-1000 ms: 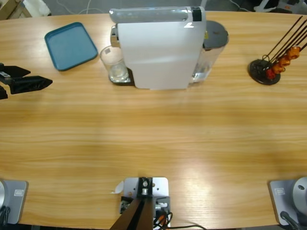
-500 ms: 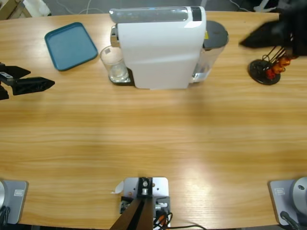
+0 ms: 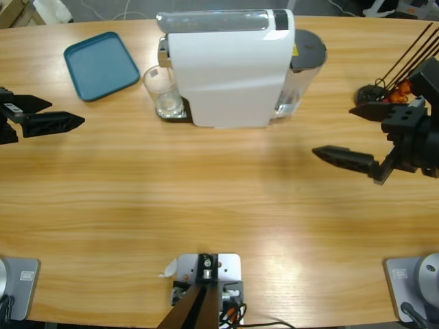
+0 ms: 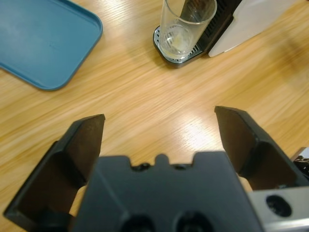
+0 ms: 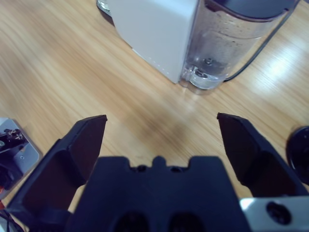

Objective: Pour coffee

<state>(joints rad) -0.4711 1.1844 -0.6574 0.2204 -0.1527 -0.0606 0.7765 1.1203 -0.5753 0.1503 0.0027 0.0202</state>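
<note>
At the table's left edge, my left gripper [image 3: 49,114] hangs with jaws spread wide and nothing between them; my right gripper [image 3: 350,133], near the right edge, is equally agape and empty. Ahead of the left jaws, the glass tumbler [image 4: 186,23] stands upright on the drip tray [image 4: 176,52] of the white coffee machine [image 3: 226,68], touching nothing else I can see. No coffee shows in the tumbler's bottom. Judged step: approach and grasp the tumbler. To do it well, I should come in level from the open side, centre the jaws low on the glass wall, and draw it clear of the machine before any tilt. Beside the tumbler lies the blue tray [image 3: 101,64], apart from it and out of my line. At the machine's right side stands its clear water tank [image 5: 227,43]; the capsule stand [image 3: 378,101] sits just beside my right gripper. Chief obstacle: the machine's body overhangs the tumbler closely, leaving little room for a jaw on that side.
</note>
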